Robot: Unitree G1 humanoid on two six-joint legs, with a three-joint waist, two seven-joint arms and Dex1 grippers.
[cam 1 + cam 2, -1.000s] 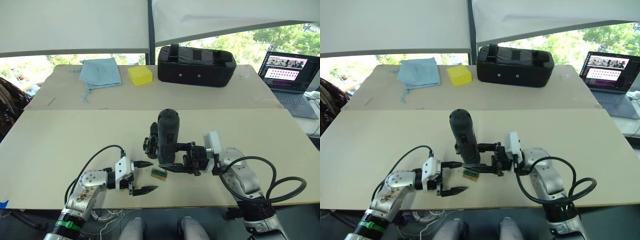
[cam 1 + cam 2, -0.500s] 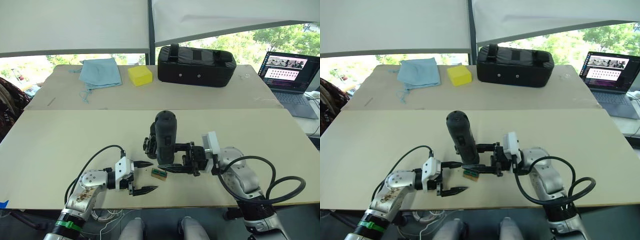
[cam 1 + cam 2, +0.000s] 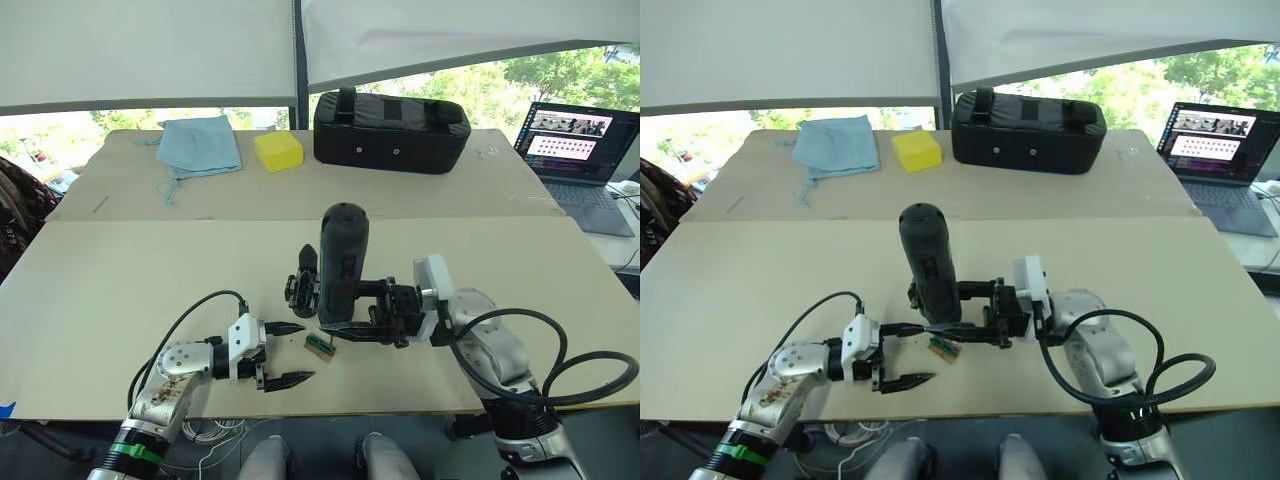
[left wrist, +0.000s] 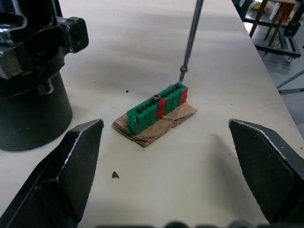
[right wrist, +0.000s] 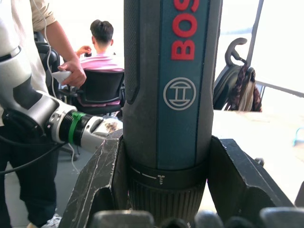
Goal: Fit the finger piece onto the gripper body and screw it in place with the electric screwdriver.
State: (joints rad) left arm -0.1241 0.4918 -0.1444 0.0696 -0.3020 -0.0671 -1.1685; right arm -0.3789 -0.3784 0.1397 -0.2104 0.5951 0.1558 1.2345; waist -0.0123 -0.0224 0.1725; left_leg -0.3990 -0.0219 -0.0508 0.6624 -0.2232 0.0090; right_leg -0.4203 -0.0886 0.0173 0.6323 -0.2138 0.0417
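My right gripper (image 3: 336,330) is shut on the electric screwdriver (image 3: 342,262), holding it nearly upright over the middle of the table. Its thin metal bit (image 4: 191,33) points down, and the tip carries a small screw just above a green-and-red block on brown card (image 4: 156,108). The gripper body (image 3: 303,285), a black block on a round base (image 4: 28,109), stands right behind the screwdriver. The finger piece sticks up just left of the screwdriver. Just left of the green block, my left gripper (image 3: 302,352) rests open on the table with nothing between its fingers (image 4: 71,166).
At the table's far side lie a big black zipped bag (image 3: 392,118), a yellow block (image 3: 279,150) and a blue cloth (image 3: 203,145). A laptop (image 3: 575,140) stands open at the far right. People (image 5: 102,52) sit and stand off to my left.
My right gripper has lifted the screwdriver a little, shifted it slightly right and brought it more upright. The left gripper has stayed put, and the green block has turned a little.
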